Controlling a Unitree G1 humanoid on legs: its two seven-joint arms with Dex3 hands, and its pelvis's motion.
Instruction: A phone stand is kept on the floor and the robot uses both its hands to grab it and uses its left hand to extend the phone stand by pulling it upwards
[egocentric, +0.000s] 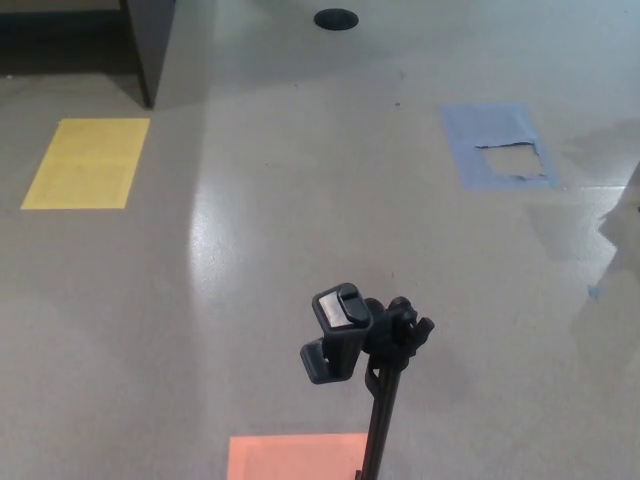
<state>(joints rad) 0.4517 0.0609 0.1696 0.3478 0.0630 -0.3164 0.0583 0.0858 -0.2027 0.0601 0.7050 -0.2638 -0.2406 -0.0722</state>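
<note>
A black phone stand (365, 345) rises from the bottom edge of the head view, a little right of centre. Its thin pole (379, 425) runs up to a clamp head (340, 312) with a pale pad, tilted toward the left. The stand's foot is cut off below the picture. Neither of my hands shows anywhere in this view.
The grey floor carries a yellow rectangle (88, 163) at the left, a torn blue rectangle (498, 146) at the upper right and an orange patch (295, 456) by the pole's base. A dark furniture panel (148, 45) stands at the top left, a round black disc (336, 19) at the top.
</note>
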